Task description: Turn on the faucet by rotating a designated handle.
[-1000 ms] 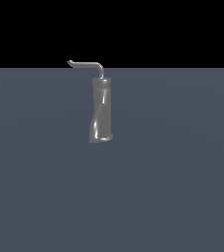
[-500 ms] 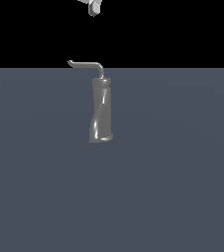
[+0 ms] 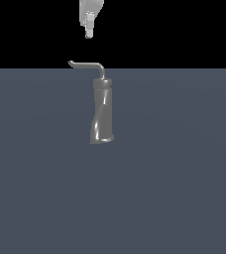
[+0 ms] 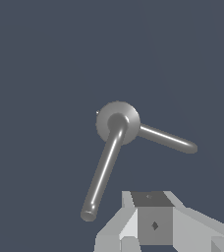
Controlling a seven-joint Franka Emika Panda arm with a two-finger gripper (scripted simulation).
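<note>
Hovering above the upright faucet [image 3: 102,111], its fingers seemingly pressed together though that cannot be confirmed, the gripper [image 3: 89,33] could slide off the thin handle [image 3: 86,64] if it descends off-line.

A flat, plain slate-blue desk [image 3: 184,188] fills the lower scene; above its far edge lies solid black background [image 3: 184,30].

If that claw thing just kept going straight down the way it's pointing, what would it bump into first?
Probably the handle. In the exterior view the gripper hangs directly above the thin rod, clear of it. Depth is uncertain, so it may pass beside the rod instead.
</note>
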